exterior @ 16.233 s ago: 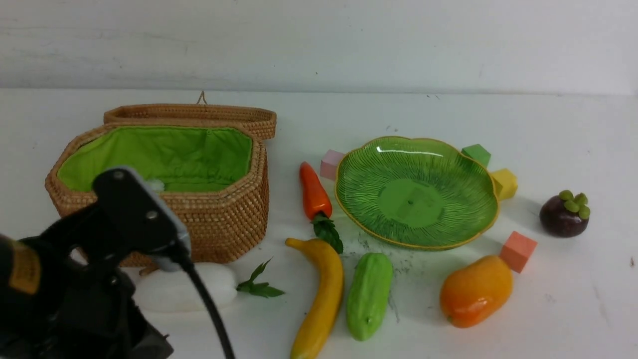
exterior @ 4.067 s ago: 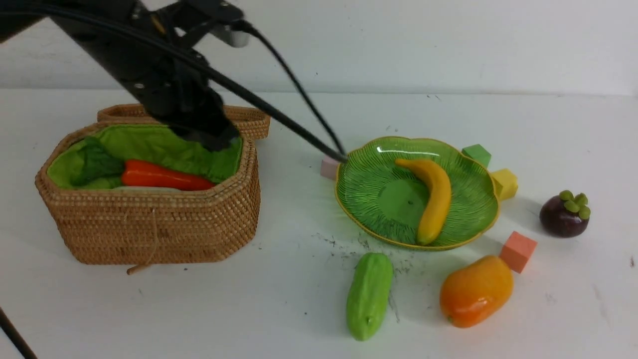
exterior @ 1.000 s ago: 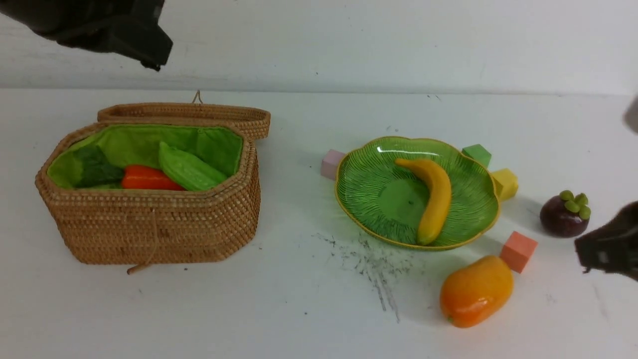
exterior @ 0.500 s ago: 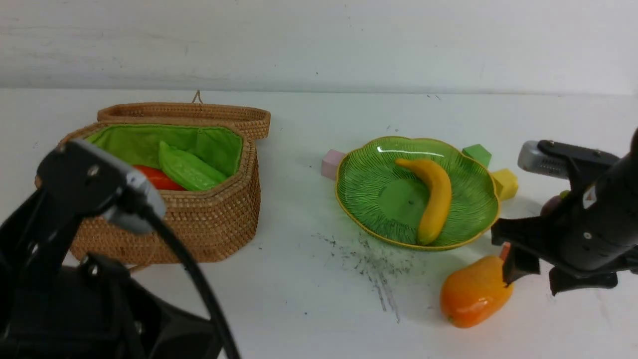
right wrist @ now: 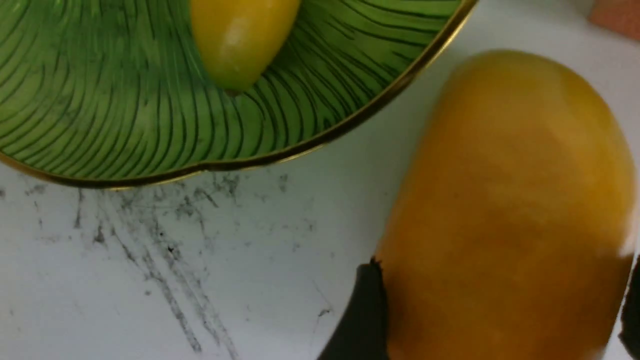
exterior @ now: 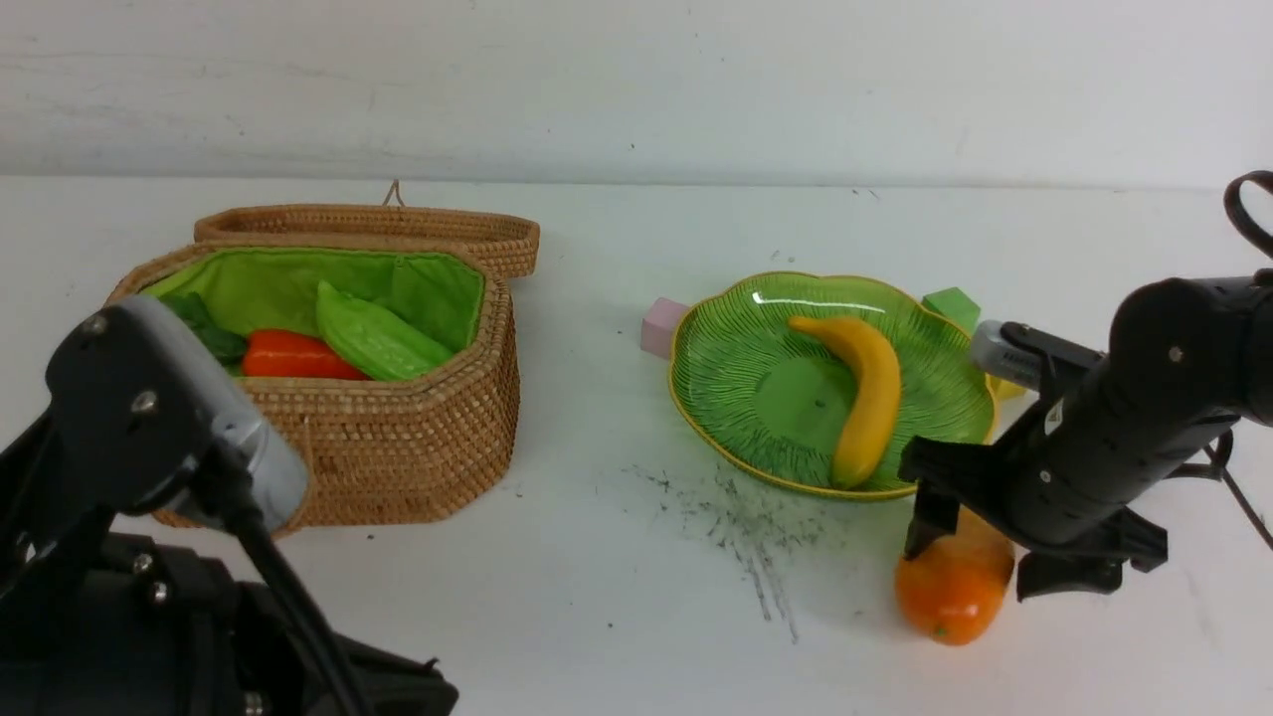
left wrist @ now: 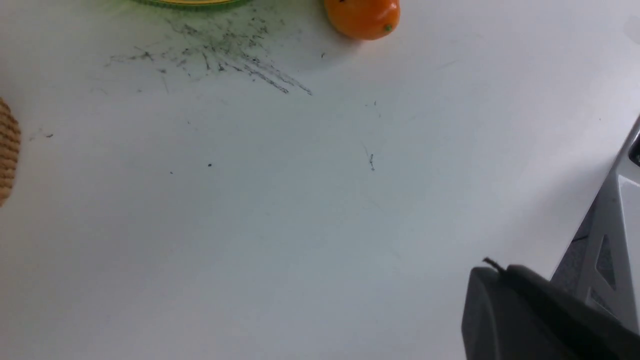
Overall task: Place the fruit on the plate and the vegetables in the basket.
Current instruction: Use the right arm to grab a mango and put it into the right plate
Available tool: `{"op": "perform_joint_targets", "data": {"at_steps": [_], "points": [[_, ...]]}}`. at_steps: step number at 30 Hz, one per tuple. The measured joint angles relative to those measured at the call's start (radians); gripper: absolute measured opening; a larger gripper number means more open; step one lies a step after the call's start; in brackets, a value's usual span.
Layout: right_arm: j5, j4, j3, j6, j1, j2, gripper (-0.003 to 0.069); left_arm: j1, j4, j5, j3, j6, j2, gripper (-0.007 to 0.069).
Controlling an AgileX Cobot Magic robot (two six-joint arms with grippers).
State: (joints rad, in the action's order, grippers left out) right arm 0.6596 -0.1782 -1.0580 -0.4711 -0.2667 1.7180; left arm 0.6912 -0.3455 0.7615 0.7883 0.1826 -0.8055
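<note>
The green plate [exterior: 756, 398] holds the yellow banana [exterior: 867, 393]. The orange-yellow mango [exterior: 950, 595] lies on the table just in front of the plate's rim. My right gripper [exterior: 980, 565] is open and straddles it, one finger on each side. In the right wrist view the mango [right wrist: 510, 200] fills the gap of the right gripper [right wrist: 502, 300]; one finger [right wrist: 365, 310] is against its skin. The wicker basket [exterior: 398, 447] holds the carrot [exterior: 293, 358] and the light green gourd [exterior: 378, 338]. My left gripper [left wrist: 492, 275] is shut and empty, at the near left.
A pink cube [exterior: 661, 326] and a green cube [exterior: 950, 303] sit behind the plate, and a coral cube [right wrist: 617, 15] lies beside the mango. The basket's lid [exterior: 368, 227] hangs open at the back. Dark scuff marks [exterior: 746, 522] streak the table. The left arm [exterior: 149, 447] hides the basket's near left corner.
My right gripper has moved left and down from the right side, opened wide, and now straddles the mango. The left arm has risen a little at the near left.
</note>
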Motion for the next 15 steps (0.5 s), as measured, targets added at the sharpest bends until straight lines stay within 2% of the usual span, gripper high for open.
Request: {"op": "perform_joint_targets", "data": {"at_steps": [15], "points": [[0.003, -0.018, -0.019, 0.025, 0.001, 0.071, 0.0569, 0.000, 0.001, 0.001, 0.000, 0.001, 0.000, -0.0013]]}}
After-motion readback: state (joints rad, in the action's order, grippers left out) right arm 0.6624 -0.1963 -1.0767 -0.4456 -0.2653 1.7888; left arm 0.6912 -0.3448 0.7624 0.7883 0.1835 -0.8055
